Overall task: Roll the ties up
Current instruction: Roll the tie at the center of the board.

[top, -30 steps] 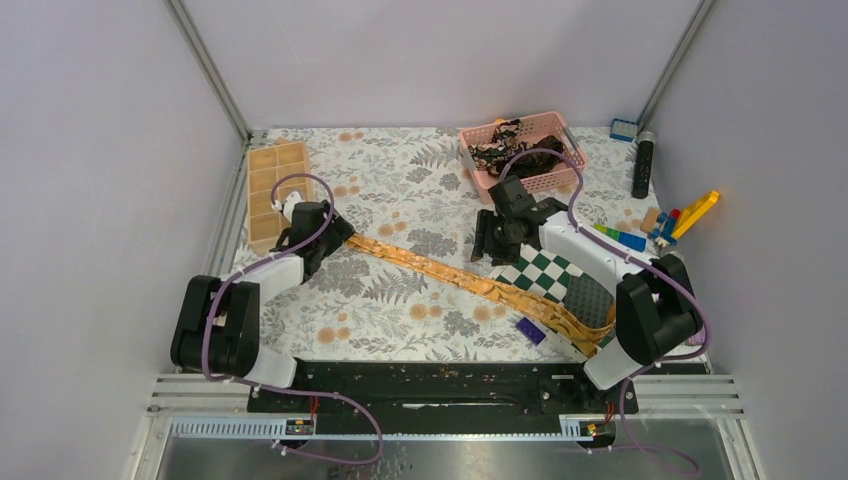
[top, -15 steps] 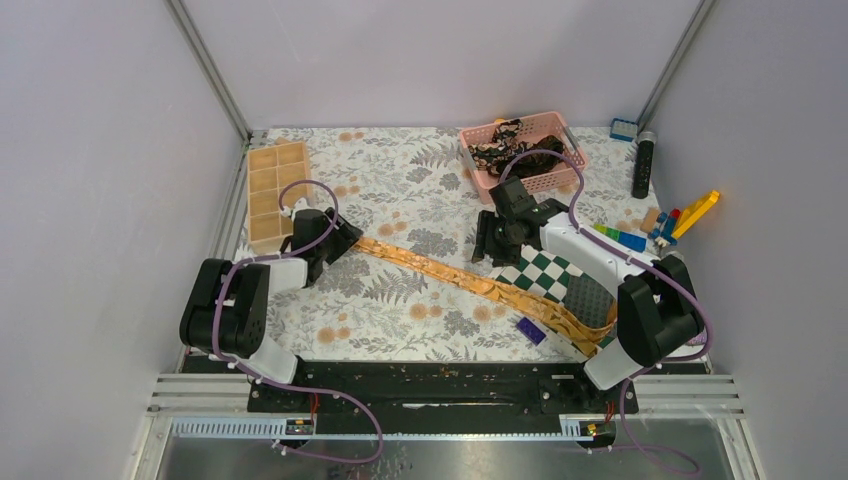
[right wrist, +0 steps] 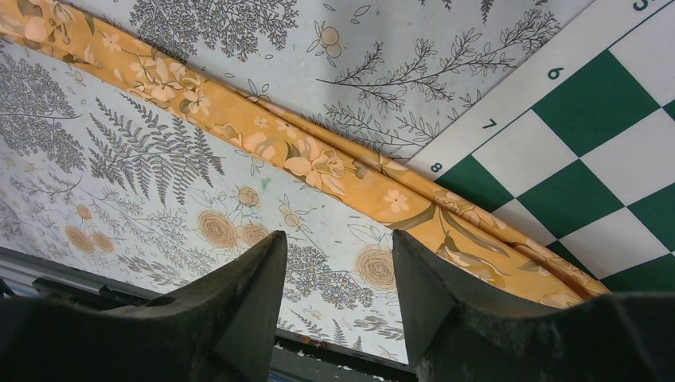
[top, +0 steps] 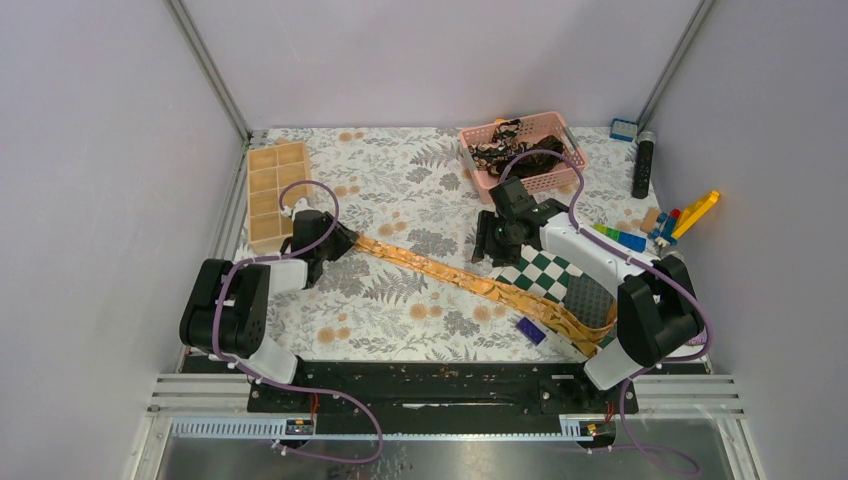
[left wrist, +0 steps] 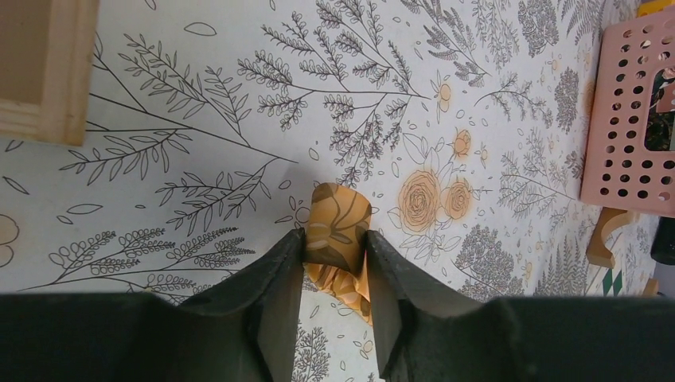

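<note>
Floral tablecloth [top: 400, 180] carries the golden tie [top: 440, 268], its tip far from the checkered board [top: 545, 272] pinched in my left gripper [left wrist: 336, 239] for rolling, my right gripper [right wrist: 336, 239] parted above it.

The left arm [top: 232, 310] has shifted its pose: in the overhead view its elbow now stands more upright, and its wrist sits slightly nearer the arm bases and further right than a second ago. The left gripper [left wrist: 335, 241], wide apart before, has drawn its jaws in, and both fingers [left wrist: 288, 270] now press the sides of the folded narrow end of the golden tie [left wrist: 341, 215].
</note>
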